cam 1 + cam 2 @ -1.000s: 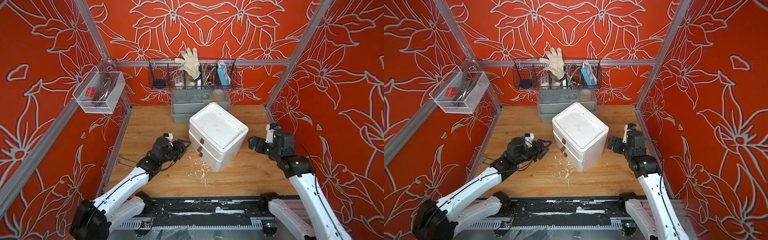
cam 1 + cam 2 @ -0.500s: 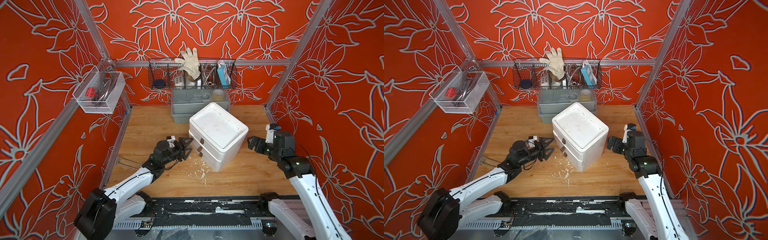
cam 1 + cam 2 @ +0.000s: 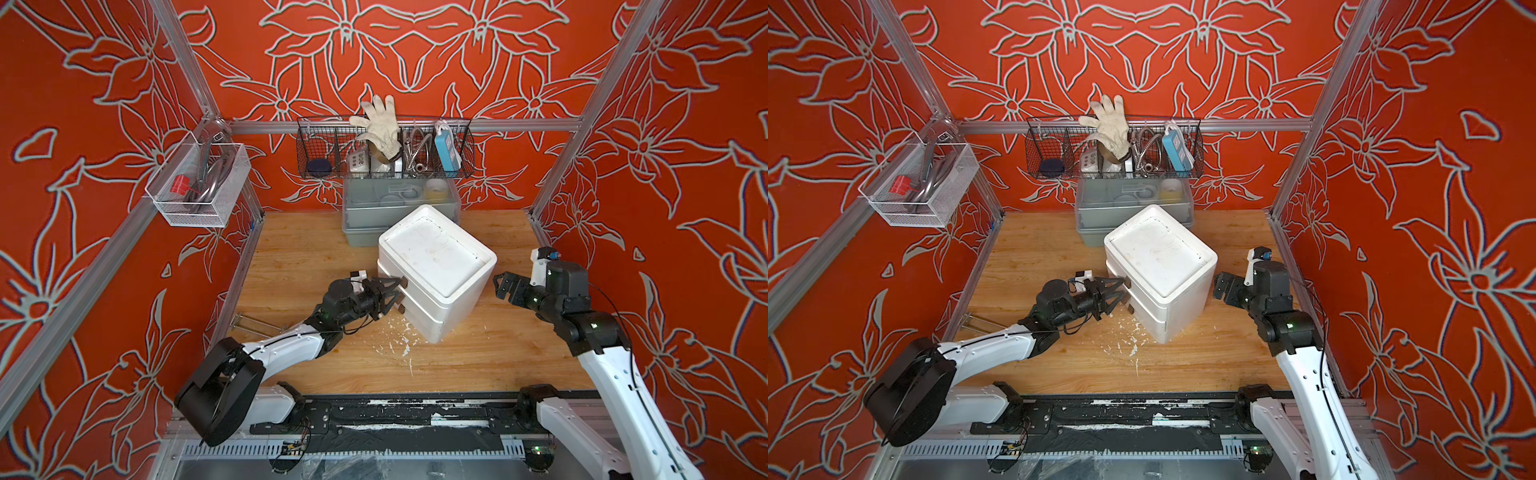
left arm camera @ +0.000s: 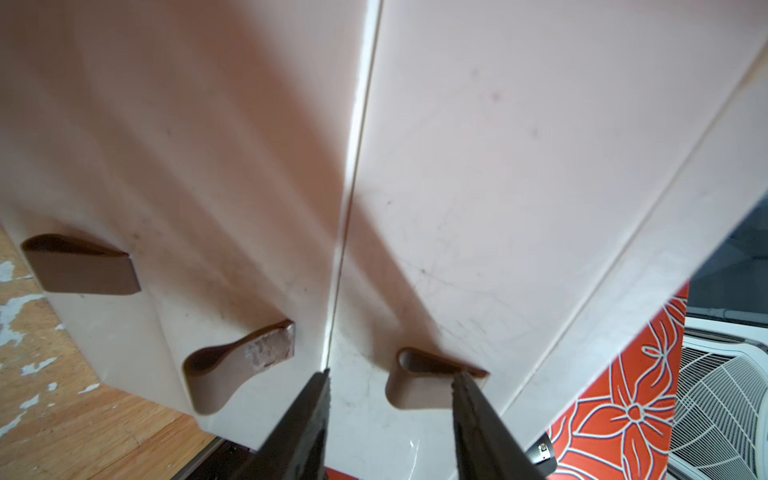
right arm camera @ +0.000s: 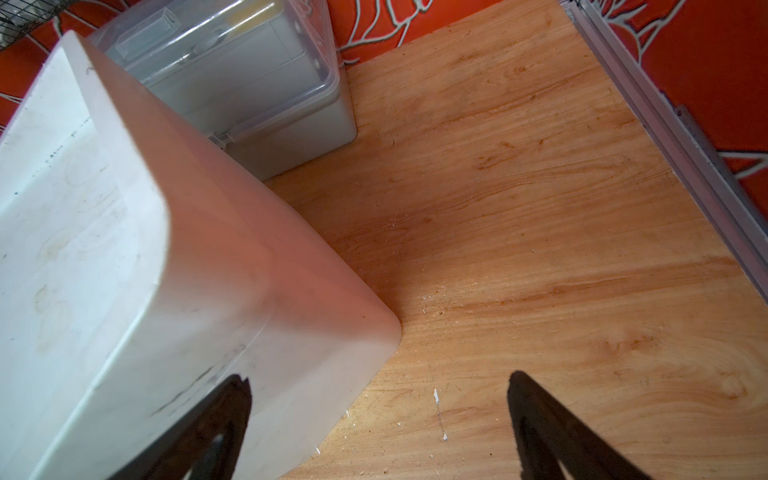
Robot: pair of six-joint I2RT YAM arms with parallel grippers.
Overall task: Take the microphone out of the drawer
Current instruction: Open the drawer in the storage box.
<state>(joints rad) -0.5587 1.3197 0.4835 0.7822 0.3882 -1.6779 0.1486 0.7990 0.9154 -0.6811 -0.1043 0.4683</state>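
Microphone not in sight in any view. White drawer unit sits skewed mid-table, drawer fronts flush, contents hidden. Just behind it is a grey box with clear lid, with a pale tape roll showing through. Black wire basket on the back wall holds work glove, coiled metal hose, blue power strip and white button box. White mesh basket on the left wall holds a red piece and metal parts. Left gripper is at the drawer fronts, fingers partway apart, gripping nothing. Only the left wrist view shows a brown tab handle between them and a chipped tab alongside. Right gripper is spread wide and empty beside the unit's far side. Only its wrist view shows the box latch.
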